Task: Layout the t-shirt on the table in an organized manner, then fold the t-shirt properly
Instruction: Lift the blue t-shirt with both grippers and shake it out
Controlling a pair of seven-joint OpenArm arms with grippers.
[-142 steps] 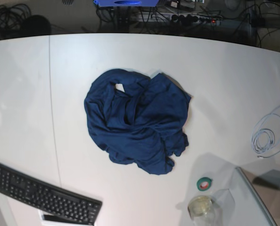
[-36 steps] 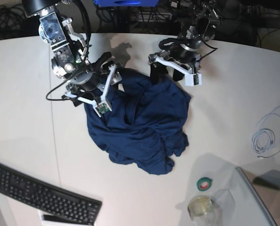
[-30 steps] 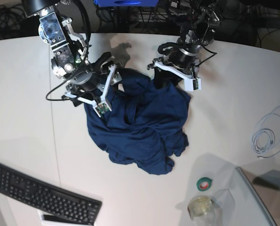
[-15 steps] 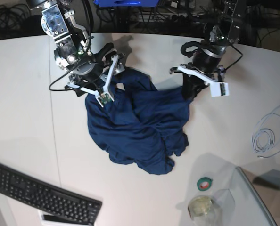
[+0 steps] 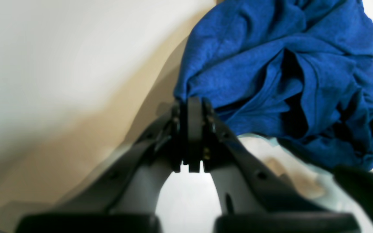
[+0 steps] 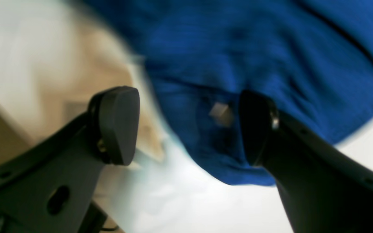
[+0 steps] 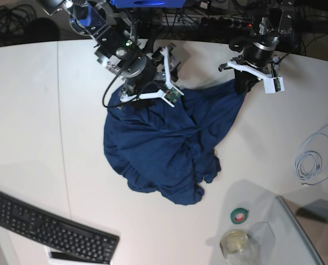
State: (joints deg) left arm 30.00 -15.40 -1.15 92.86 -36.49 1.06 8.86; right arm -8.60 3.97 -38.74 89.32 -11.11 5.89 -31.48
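On the white bench [image 7: 31, 110], the crumpled t-shirt [image 7: 164, 149] lies at centre; the left hand [image 7: 246, 84], at 2 o'clock, pinches its edge shut, while the right hand [image 7: 153, 91], at 11 o'clock, gapes wide, best closing on cloth before any spreading.

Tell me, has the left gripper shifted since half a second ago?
Yes. In the base view the left gripper, shut on a corner of the t-shirt, has moved toward the table's far edge, stretching that corner out away from the keyboard.
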